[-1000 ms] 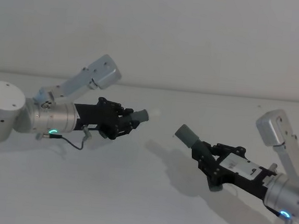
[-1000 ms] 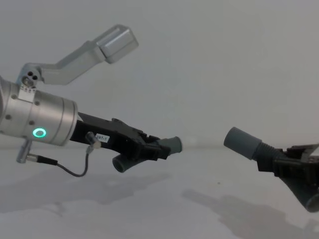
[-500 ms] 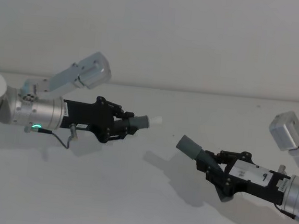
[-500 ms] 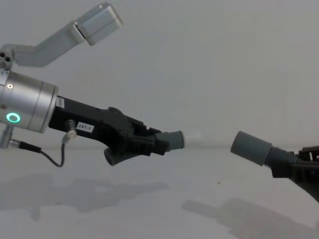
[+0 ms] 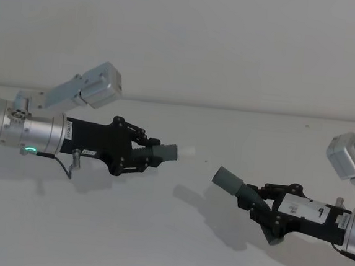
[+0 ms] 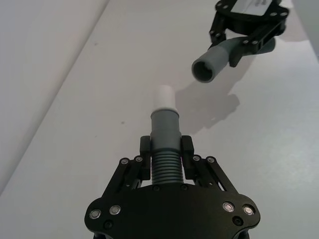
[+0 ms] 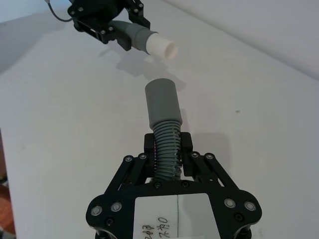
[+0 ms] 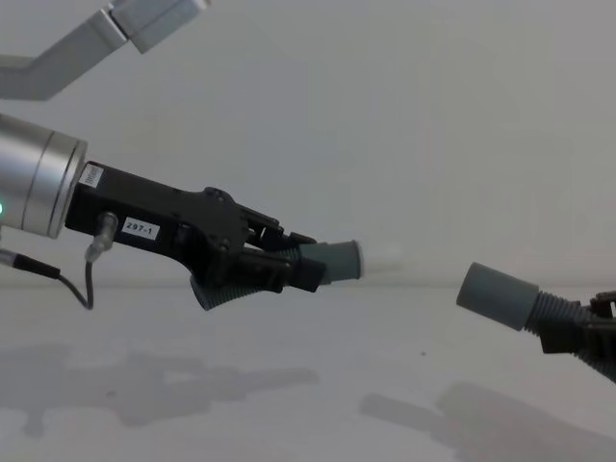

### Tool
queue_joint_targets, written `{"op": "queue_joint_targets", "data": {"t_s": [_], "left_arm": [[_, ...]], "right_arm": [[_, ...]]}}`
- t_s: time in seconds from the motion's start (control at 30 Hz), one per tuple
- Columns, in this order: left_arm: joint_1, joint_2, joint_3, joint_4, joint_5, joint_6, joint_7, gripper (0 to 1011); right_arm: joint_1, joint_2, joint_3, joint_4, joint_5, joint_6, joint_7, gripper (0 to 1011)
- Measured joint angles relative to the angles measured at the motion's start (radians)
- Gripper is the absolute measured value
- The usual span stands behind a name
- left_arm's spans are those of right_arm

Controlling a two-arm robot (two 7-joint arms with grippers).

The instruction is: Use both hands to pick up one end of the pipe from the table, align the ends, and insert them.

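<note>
Here the left gripper (image 5: pixel 145 156) is raised above the white table (image 5: pixel 155 243) on the robot's left, its black fingers (image 6: pixel 144 149) clamped on the ribbed part of one hose piece (image 6: pixel 164 147). That piece's narrow cuff (image 5: pixel 165 150), ending in a pale white tip (image 5: pixel 187 151), juts out past the fingertips toward the robot's right, roughly level in the chest view. The right gripper (image 5: pixel 253 203) is also off the table, on the robot's right and lower in the head view, with its fingers (image 7: pixel 150 144) closed on the ribbed section of the other hose piece (image 7: pixel 167 144). This one carries the wider plain grey sleeve (image 5: pixel 228 181), which angles up and toward the left arm (its open mouth (image 6: pixel 203 71) shows clearly from the left wrist). The two ends face each other but stay apart, with a clear gap between white tip and sleeve in the head and chest views; the sleeve (image 8: pixel 497 295) sits slightly lower than the tip (image 8: pixel 380 258) in the chest view. Soft shadows of both arms lie on the table below them. A silver wrist (image 5: pixel 31 134) with a green light sits behind the left gripper, a thin cable hanging under it.
</note>
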State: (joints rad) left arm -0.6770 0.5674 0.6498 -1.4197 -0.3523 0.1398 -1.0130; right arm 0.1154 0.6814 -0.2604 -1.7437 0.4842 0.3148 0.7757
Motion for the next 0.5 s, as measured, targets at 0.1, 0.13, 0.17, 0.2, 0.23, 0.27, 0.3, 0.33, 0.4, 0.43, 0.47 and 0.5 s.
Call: {"op": "queue_joint_targets", "data": {"t_s": [0.1,0.13,0.17,0.2,0.23,0.27,0.3,0.33,0.4,0.43,0.47,0.5], "left_arm": [[0.001,0.006,0.002,-0.009,-0.006,-0.005,-0.009,347],[0.001,0.009,0.003,-0.013,-0.009,-0.007,-0.013,347],[0.001,0.009,0.003,-0.013,-0.009,-0.007,-0.013,347],[0.001,0.011,0.004,-0.016,-0.012,-0.009,-0.017,347],[0.001,0.012,0.005,-0.018,-0.013,-0.010,-0.019,347],[0.001,0.013,0.006,-0.020,-0.016,-0.011,-0.022,347],[0.001,0.015,0.008,-0.022,-0.018,-0.013,-0.025,347],[0.001,0.015,0.008,-0.022,-0.018,-0.013,-0.025,347],[0.001,0.016,0.011,-0.025,-0.021,-0.015,-0.029,347],[0.001,0.016,0.011,-0.025,-0.022,-0.015,-0.030,347],[0.000,0.016,0.013,-0.025,-0.024,-0.016,-0.032,347],[0.000,0.016,0.014,-0.025,-0.024,-0.017,-0.033,347]], "right_arm": [[0.003,0.005,-0.005,0.002,0.004,0.002,0.006,289],[0.003,0.005,-0.006,0.002,0.005,0.002,0.007,289],[0.004,0.006,-0.008,0.002,0.006,0.002,0.007,289],[0.005,0.007,-0.010,0.003,0.007,0.003,0.008,289],[0.006,0.008,-0.011,0.003,0.008,0.003,0.009,289],[0.006,0.008,-0.012,0.003,0.008,0.003,0.009,289],[0.006,0.009,-0.013,0.003,0.009,0.004,0.009,289],[0.007,0.009,-0.014,0.003,0.010,0.004,0.009,289],[0.008,0.011,-0.017,0.002,0.012,0.005,0.009,289],[0.008,0.011,-0.017,0.002,0.012,0.006,0.009,289],[0.008,0.012,-0.018,0.002,0.013,0.006,0.009,289],[0.009,0.012,-0.019,0.001,0.015,0.006,0.008,289]]}}
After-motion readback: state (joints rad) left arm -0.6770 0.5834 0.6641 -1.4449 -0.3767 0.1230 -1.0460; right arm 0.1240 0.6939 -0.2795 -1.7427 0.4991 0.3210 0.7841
